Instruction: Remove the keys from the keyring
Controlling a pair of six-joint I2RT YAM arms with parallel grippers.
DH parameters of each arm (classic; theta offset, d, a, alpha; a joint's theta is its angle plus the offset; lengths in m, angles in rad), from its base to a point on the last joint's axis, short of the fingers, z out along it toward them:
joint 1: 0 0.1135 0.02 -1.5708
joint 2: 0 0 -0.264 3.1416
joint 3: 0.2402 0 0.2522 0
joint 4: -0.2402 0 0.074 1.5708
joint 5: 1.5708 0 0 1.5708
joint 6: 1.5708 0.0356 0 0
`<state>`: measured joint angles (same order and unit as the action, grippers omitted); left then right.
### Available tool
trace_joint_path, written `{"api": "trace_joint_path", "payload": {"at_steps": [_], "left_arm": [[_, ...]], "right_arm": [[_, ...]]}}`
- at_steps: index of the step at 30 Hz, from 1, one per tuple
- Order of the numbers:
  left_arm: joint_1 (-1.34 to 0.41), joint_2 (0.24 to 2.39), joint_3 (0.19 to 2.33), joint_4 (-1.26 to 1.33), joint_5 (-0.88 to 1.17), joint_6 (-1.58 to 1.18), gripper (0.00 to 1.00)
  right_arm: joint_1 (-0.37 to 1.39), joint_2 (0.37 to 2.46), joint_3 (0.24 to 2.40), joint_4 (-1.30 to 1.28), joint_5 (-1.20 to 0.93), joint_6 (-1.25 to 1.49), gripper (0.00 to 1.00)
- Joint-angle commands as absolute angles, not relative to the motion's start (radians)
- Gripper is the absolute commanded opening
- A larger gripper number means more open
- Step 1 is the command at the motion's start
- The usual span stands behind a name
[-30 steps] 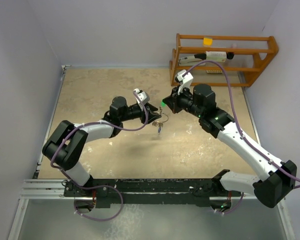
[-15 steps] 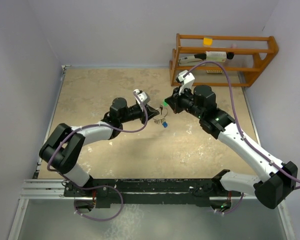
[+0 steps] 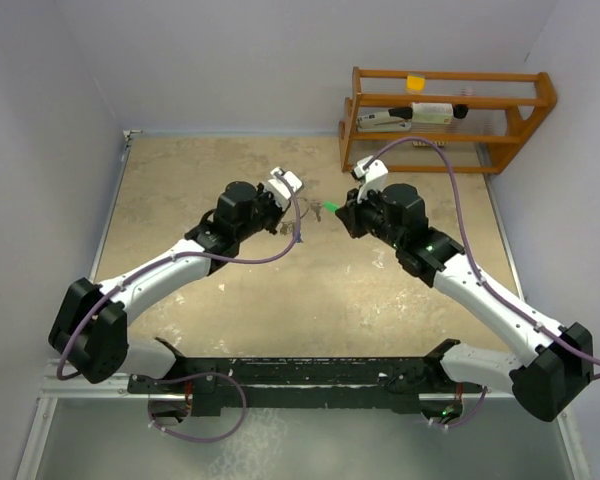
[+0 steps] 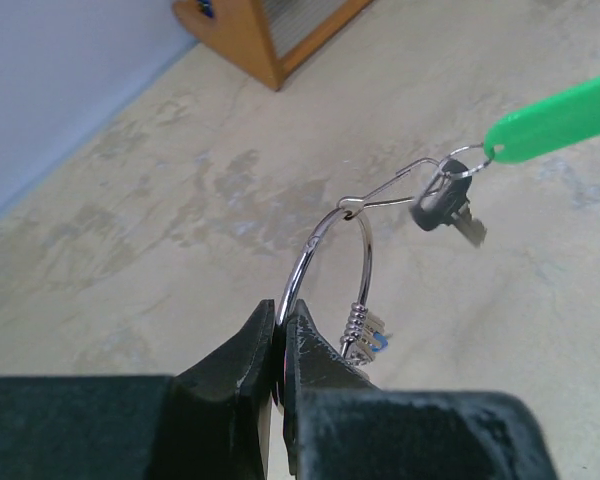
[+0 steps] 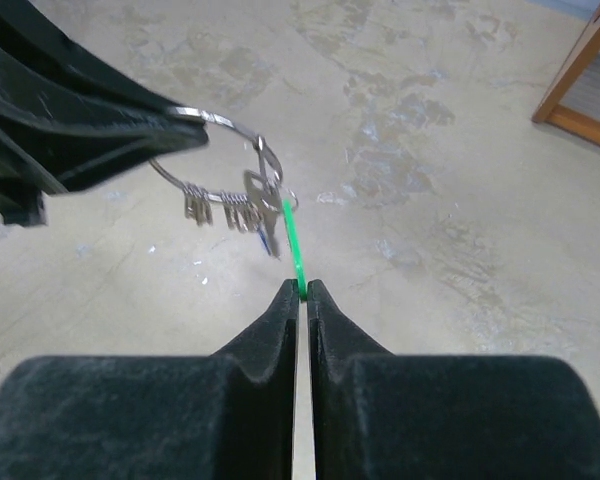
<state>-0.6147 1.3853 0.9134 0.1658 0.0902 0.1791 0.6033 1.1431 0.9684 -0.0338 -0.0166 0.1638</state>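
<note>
My left gripper [image 4: 280,318] is shut on the lower part of the thin silver keyring [image 4: 365,262], holding it above the table. Several small keys [image 4: 366,336], one with a bit of blue, hang bunched on the ring's right side. A wire clip at the ring's top leads to a dark key [image 4: 442,205] and the green key [image 4: 555,120]. My right gripper [image 5: 303,288] is shut on the edge of the green key [image 5: 292,240], with the ring [image 5: 225,123] and keys [image 5: 230,212] stretched out in front of it. From above, both grippers meet mid-table round the green key [image 3: 332,208].
A wooden rack [image 3: 445,120] holding a few items stands at the far right against the wall. The sandy table top [image 3: 230,300] lies below both arms. The rack's corner [image 4: 250,30] shows in the left wrist view.
My left gripper has moved toward the far side of the table, with the key bunch between the grippers. My left gripper closed on the ring and its arm has stretched out.
</note>
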Motion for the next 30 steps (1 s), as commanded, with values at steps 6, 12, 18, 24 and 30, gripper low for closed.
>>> {"api": "trace_joint_path", "payload": {"at_steps": [6,12,18,24,30], "left_arm": [[-0.665,1.302,1.031,0.088,-0.180,0.331,0.00],[-0.715,1.284,1.087,0.045,-0.142,0.339,0.00],[-0.770,1.255,1.104,0.005,-0.102,0.318,0.00],[-0.797,1.226,1.106,-0.001,-0.026,0.284,0.00],[-0.824,1.212,1.115,-0.006,0.009,0.270,0.00]], "right_arm": [[0.604,1.153,0.848,0.126,-0.036,0.187,0.57],[0.607,1.158,0.773,0.253,-0.077,0.177,0.61],[0.627,1.075,0.591,0.540,-0.122,0.116,0.60],[0.630,1.047,0.533,0.683,-0.119,0.104,0.58],[0.632,1.074,0.533,0.748,-0.130,0.104,0.57]]}}
